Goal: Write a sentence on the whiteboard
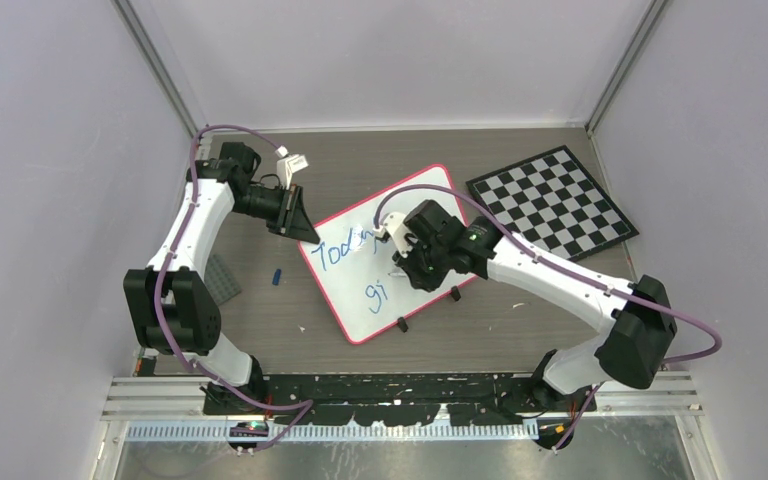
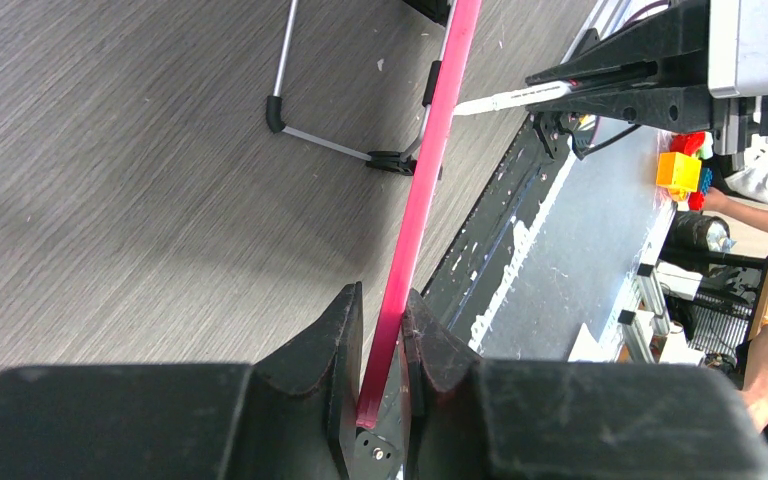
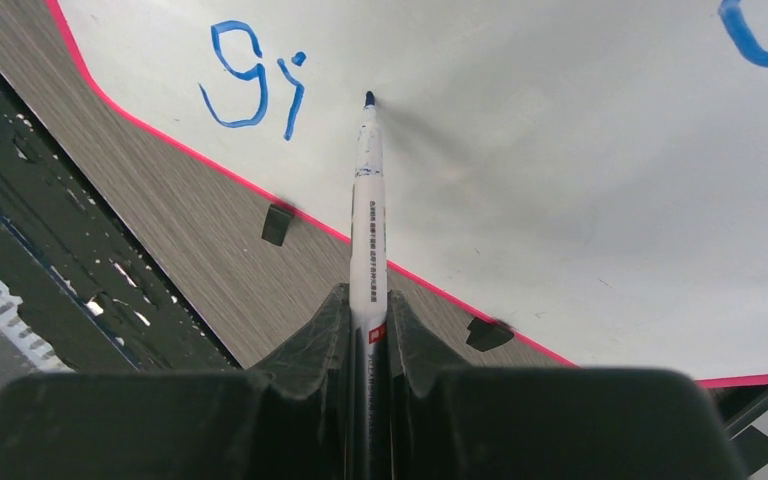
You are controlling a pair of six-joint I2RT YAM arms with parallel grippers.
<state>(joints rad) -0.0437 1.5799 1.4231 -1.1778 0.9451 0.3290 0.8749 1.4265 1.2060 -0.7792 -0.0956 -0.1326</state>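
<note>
Whiteboard [image 1: 345, 285] sits mid-way across the counter [image 1: 520, 330], turned on a diagonal, with its two black clip feet toward the near edge. It carries blue writing: "Tod…" on the upper line, partly hidden by the arm, and "gi" below. Left claw [image 2: 380, 300] is nearly closed and pinches the pink-red frame at the board's left corner. Right claw [image 3: 368, 300] is clamped tight around a white marker [image 3: 368, 200], whose blue tip touches the board just right of "gi". A checkerboard [image 1: 550, 200] lies just beside the whiteboard, toward the far-right corner.
</note>
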